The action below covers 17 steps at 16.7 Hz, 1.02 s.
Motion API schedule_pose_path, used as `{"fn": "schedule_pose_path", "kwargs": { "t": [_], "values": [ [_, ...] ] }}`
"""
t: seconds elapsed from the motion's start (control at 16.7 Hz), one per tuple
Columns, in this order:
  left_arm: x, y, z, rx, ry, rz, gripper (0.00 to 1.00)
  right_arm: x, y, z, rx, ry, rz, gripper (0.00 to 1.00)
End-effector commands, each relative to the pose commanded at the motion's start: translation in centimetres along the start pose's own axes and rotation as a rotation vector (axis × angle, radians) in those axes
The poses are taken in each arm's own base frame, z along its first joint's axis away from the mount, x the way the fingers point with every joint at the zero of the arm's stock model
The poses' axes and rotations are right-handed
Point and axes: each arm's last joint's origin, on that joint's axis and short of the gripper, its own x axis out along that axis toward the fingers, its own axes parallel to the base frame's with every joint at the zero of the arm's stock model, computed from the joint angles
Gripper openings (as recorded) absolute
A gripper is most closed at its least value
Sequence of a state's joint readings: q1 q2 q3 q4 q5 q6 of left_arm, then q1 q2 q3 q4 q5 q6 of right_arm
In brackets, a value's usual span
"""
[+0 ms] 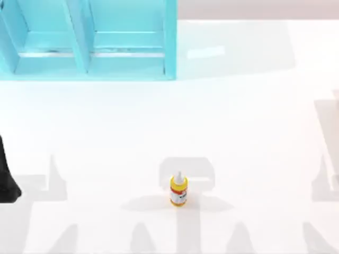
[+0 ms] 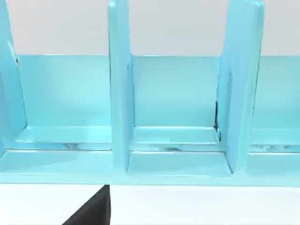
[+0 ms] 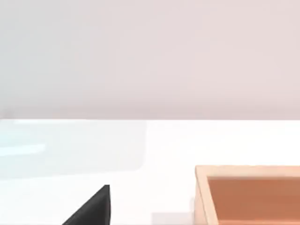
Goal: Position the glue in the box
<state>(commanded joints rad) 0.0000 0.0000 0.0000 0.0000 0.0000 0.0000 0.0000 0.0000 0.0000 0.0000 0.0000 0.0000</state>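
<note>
The glue [image 1: 178,190], a small yellow bottle with a white nozzle and a red-and-white label, stands upright on the white table near the front middle. Nothing touches it. The box [image 3: 248,197], an open tan wooden container, shows at the edge of the right wrist view, close to my right gripper [image 3: 91,211], of which a black corner is in sight. My left arm [image 1: 6,177] sits parked at the table's left edge, far from the glue. A black corner of my left gripper [image 2: 91,211] faces the cyan structure.
A large cyan shelf-like structure [image 1: 87,42] with upright dividers stands at the back left of the table, also seen as the cyan structure [image 2: 173,117] in the left wrist view. White tabletop [image 1: 238,121] stretches between it and the glue.
</note>
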Motion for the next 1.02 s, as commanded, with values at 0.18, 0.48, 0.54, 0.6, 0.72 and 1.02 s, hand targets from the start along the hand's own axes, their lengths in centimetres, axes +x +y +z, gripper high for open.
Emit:
{"fn": "schedule_pose_path", "kwargs": {
  "t": [0.18, 0.48, 0.54, 0.6, 0.72, 1.02],
  "values": [
    [0.0, 0.0, 0.0, 0.000, 0.000, 0.000, 1.00, 0.0, 0.1, 0.0, -0.001, 0.002, 0.002, 1.00],
    [0.0, 0.0, 0.0, 0.000, 0.000, 0.000, 1.00, 1.0, 1.3, 1.3, -0.009, 0.034, 0.027, 1.00],
    [0.0, 0.0, 0.0, 0.000, 0.000, 0.000, 1.00, 1.4, 1.8, 1.7, -0.012, 0.041, 0.032, 1.00],
    [0.0, 0.0, 0.0, 0.000, 0.000, 0.000, 1.00, 1.9, 2.4, 2.1, -0.016, 0.048, 0.037, 1.00],
    [0.0, 0.0, 0.0, 0.000, 0.000, 0.000, 1.00, 3.0, 3.9, 3.0, -0.028, 0.062, 0.047, 1.00],
    [0.0, 0.0, 0.0, 0.000, 0.000, 0.000, 1.00, 6.0, 10.6, 3.7, -0.089, 0.094, 0.075, 1.00]
  ]
}}
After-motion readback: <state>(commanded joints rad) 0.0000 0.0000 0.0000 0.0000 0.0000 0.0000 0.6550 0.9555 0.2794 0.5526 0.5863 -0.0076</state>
